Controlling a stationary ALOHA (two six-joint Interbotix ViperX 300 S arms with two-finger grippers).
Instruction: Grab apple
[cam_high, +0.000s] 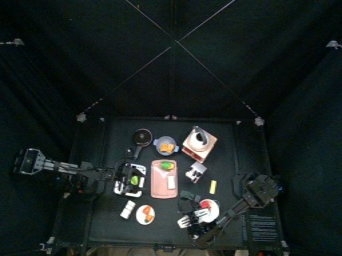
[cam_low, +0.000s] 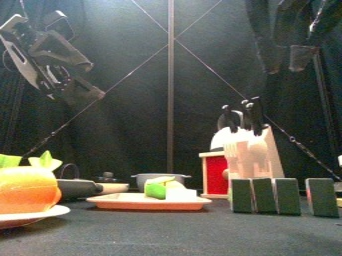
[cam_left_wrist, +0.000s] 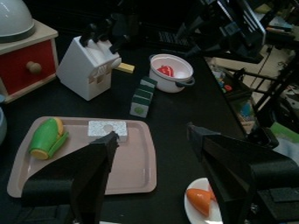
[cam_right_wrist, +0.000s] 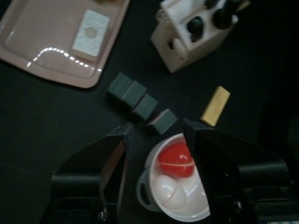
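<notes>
Now the small round red apple (cam_right_wrist: 176, 157) sits inside a white bowl (cam_right_wrist: 187, 194); right tool (cam_right_wrist: 158, 144) gapes wide above it, holding nothing.

No text, label, brand, number or sign can be read in any of the four views. The pale pink rectangular tray (cam_left_wrist: 82, 157), the white wooden knife block (cam_left_wrist: 89, 66), the white round bowl (cam_right_wrist: 177, 182) and the row of small dark green blocks (cam_right_wrist: 140, 101) all present plain surfaces without lettering. The red-and-white box with a round knob (cam_left_wrist: 26, 59) likewise carries no visible marking. Objects beyond the black counter (cam_left_wrist: 176, 131) are too dim and too small for any writing on them to be made out.
</notes>
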